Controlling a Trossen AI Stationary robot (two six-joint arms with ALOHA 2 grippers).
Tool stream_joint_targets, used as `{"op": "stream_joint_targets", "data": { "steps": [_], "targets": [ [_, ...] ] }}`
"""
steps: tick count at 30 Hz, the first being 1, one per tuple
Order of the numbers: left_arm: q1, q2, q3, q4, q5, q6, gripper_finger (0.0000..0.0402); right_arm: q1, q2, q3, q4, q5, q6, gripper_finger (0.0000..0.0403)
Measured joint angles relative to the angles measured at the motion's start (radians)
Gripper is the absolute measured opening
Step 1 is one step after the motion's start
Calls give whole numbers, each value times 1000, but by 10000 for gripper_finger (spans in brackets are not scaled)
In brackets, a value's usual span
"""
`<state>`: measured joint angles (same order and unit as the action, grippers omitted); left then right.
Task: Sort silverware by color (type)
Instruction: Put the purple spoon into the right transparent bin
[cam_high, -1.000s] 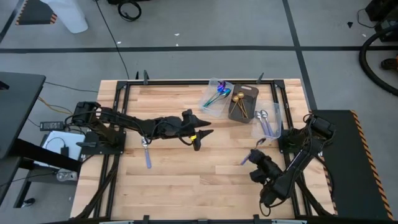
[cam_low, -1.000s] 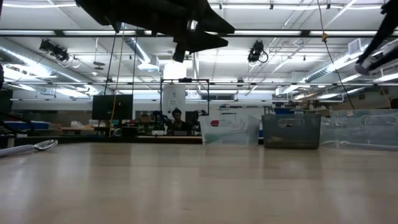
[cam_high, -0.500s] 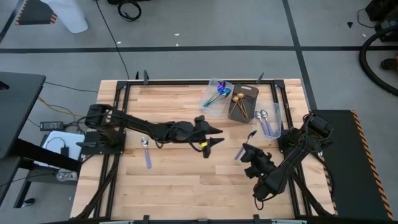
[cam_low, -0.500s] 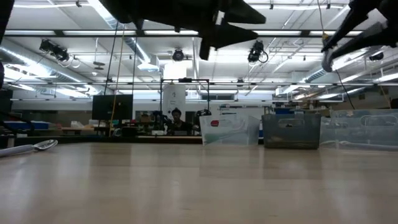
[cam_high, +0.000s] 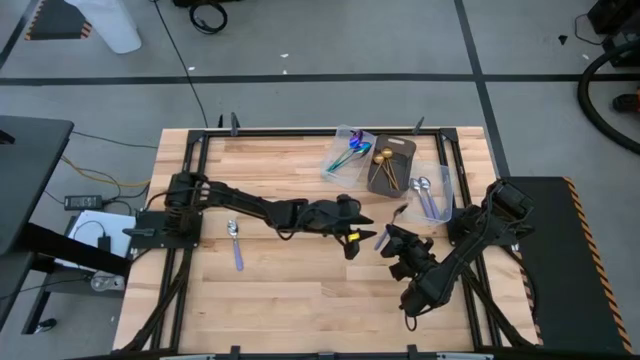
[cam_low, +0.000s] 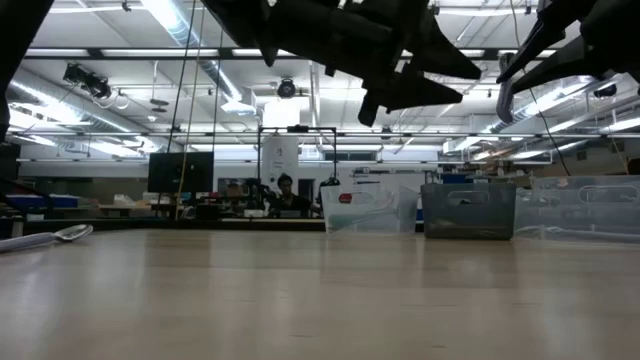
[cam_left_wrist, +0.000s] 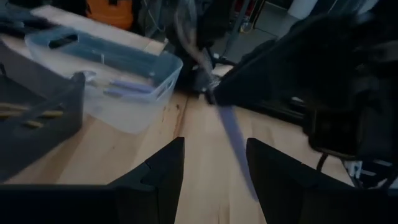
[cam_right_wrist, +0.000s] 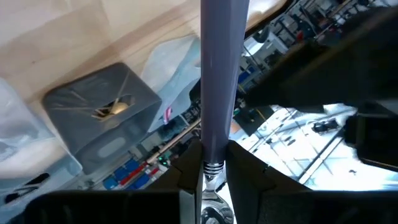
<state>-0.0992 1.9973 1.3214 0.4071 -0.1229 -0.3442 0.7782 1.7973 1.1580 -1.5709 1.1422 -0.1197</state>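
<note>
Over the last second the right gripper (cam_high: 393, 238) has lifted and swung in from the front right of the table (cam_high: 300, 310) towards its middle, its fingers clamped on the lilac-handled spoon (cam_high: 380, 239), which it holds in the air with the handle poking towards the other arm. In that time the left gripper (cam_high: 360, 232) has stretched across from left of centre, and it now sits just beside that handle with its fingers (cam_left_wrist: 163, 167) part open and nothing between them. The left wrist view has the handle lying straight ahead of the gap, so this looks like a hand-over being lined up, not a direct drop. The spoon is not yet sorted, and the closing must wait until the handle is between the pads. For room, the front half of the board is bare wood, free for either arm to back away. One loose spoon (cam_high: 236, 245) lies flat towards the left side, well clear of both grippers. Farther back, along the far edge, stand the iridescent tray (cam_high: 338, 167), the dark bin (cam_high: 400, 152) with gold pieces and the right-hand tray (cam_high: 443, 180), set close together, so any drop there needs a careful descent between their walls
</note>
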Motion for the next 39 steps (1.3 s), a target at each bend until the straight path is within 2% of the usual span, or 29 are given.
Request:
{"op": "stream_joint_targets", "data": {
  "steps": [5,10,20,28,32,39],
  "targets": [
    [13,7,3,-3,56,-35,180,-21,0,0,-1,9,-17,61],
    [13,33,2,38,57,-47,180,-56,0,0,0,10,-59,61],
    [25,66,1,94,37,-64,180,-95,0,0,0,76,-118,61],
    [31,77,2,113,37,-56,176,-120,0,0,0,198,-133,61],
    [31,77,2,114,38,-31,141,-124,0,0,0,207,-153,61],
    [36,77,1,106,42,-10,35,-125,0,0,-1,189,-128,63]
  ]
}}
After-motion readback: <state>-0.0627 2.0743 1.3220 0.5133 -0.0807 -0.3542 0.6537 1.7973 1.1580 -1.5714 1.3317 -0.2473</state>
